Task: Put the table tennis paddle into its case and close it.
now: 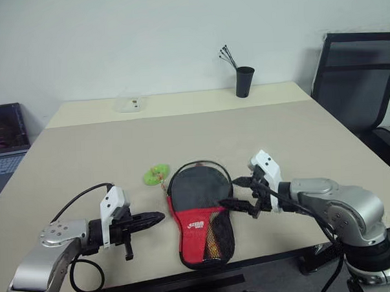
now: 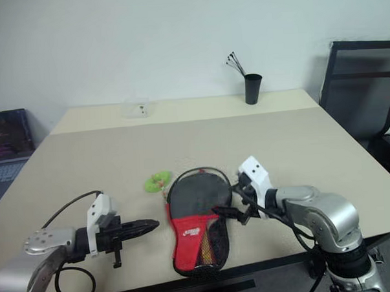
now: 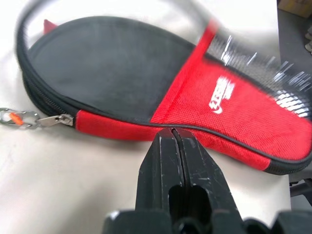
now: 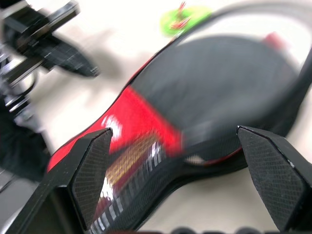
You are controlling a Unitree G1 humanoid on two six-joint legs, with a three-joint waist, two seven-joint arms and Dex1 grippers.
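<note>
Near the front edge of a beige table (image 1: 259, 127) lies a paddle-shaped fabric case (image 1: 201, 213), its round end toward the far side and its narrow end toward the robot. The round part is black. The narrow part has a red woven panel with a white logo on one side and black mesh on the other, and something pale with red and yellow shows dimly through the mesh. Whether the paddle's round face is visible or covered by fabric cannot be told. A thin black edge loops up off the round end, so the zip is not closed there. A small metal zip pull (image 3: 48, 120) with a ring lies on the table beside the case's rim.

Left of the case, the left gripper (image 1: 156, 218) points toward the red panel, its two black fingers pressed together with nothing between them. In its wrist view the tips sit just beside the case's side seam; contact cannot be made out.

On the case's right side, the right gripper (image 1: 241, 192) hovers with its black fingers spread wide, holding nothing. Its wrist view is blurred.

A small bright green object (image 1: 157, 174) lies just beyond the case's left side. Far back stand a black cup (image 1: 244, 82) with thin sticks and a clear plastic piece (image 1: 129, 103). A laptop (image 1: 4, 146) is cut off at the left, a black chair (image 1: 360, 80) at the right.
</note>
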